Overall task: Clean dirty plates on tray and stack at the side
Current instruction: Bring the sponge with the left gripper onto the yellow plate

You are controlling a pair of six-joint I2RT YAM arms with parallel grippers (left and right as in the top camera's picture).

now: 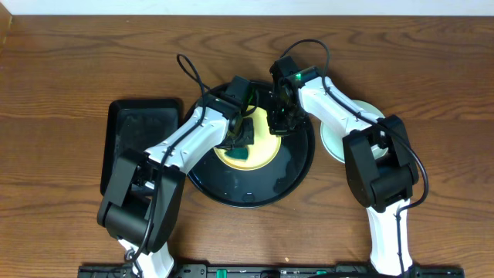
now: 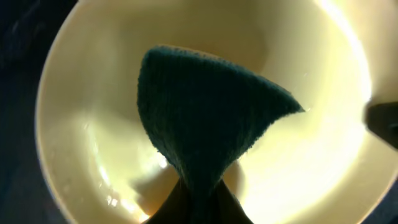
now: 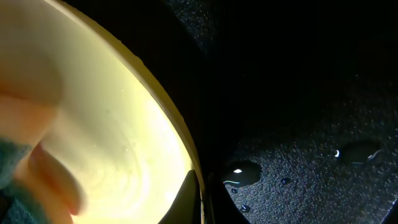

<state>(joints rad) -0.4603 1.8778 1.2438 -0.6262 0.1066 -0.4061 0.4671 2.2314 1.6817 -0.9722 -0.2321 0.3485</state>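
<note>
The pale yellow plate lies on the round black tray. My left gripper is shut on a dark green scouring sponge that rests on the plate. In the left wrist view the sponge hangs from the fingers over the plate. My right gripper is shut on the plate's far right rim. The right wrist view shows its fingers pinching the rim of the plate. A pale mint-green plate lies on the table right of the tray, partly hidden by my right arm.
A smaller rectangular black tray lies left of the round tray. Water drops sit on the round tray's wet floor. Both arms cross over the round tray.
</note>
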